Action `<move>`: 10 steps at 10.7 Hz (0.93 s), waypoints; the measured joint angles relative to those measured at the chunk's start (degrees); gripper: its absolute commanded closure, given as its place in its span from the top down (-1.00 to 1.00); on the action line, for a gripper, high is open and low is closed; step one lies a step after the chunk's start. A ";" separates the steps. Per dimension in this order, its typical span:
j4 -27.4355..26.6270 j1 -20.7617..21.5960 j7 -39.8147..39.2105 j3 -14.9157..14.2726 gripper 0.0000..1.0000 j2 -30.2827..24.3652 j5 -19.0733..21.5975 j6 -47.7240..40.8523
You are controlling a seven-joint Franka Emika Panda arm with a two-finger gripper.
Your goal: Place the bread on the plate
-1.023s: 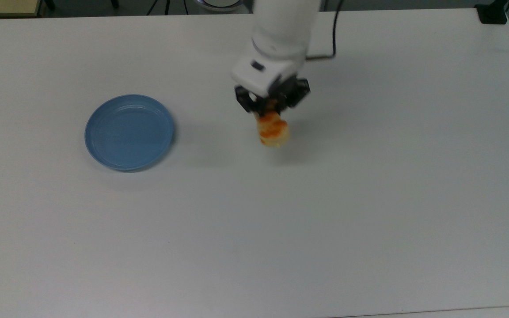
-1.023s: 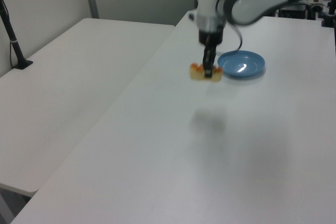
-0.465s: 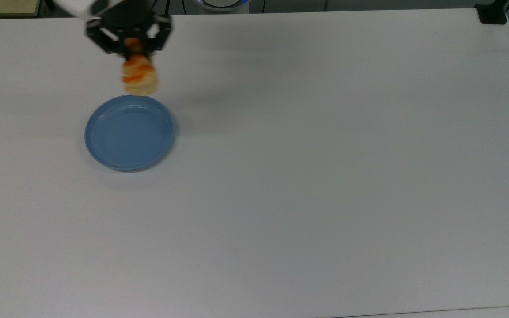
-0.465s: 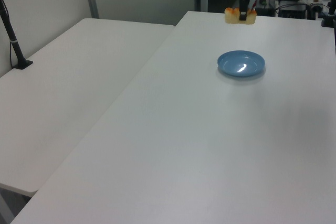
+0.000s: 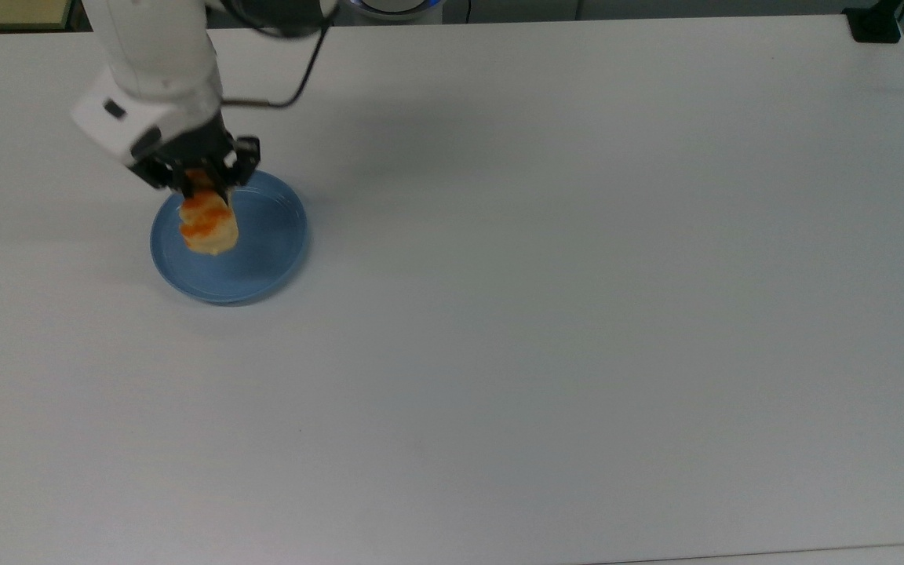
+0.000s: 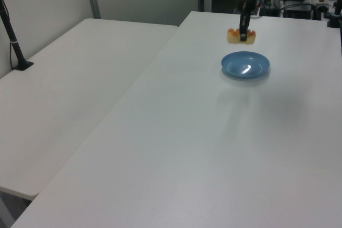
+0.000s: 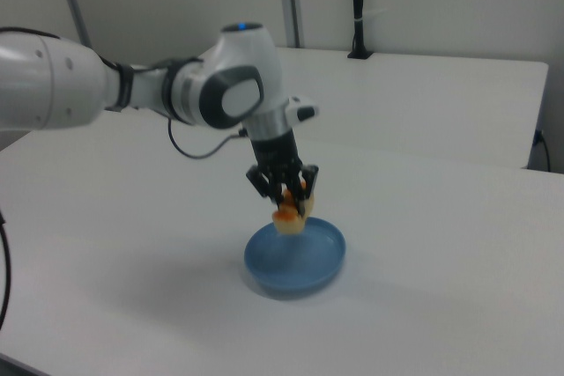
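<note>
Above plate (image 5: pixel 264 259), near its edge: end effector (image 5: pixel 199 187) pinching bread (image 5: pixel 207 222); dropped from here, bread may bounce off onto tabletop (image 5: pixel 577 314)

Even, diffuse overhead light is washing the white desk (image 5: pixel 546 314) pale grey, leaving soft, faint shadows beside the plate (image 5: pixel 264 259) in the top view. A small bright glare spot is shining inside the plate in the left view, and all 3 views are looking slightly soft.
</note>
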 measured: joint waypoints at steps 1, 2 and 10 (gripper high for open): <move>-0.64 0.08 0.02 0.00 0.64 2.73 0.00 1.80; -1.12 0.08 0.03 -0.01 1.00 4.59 0.00 3.07; 1.42 0.54 16.56 1.39 1.00 -3.98 0.32 -4.21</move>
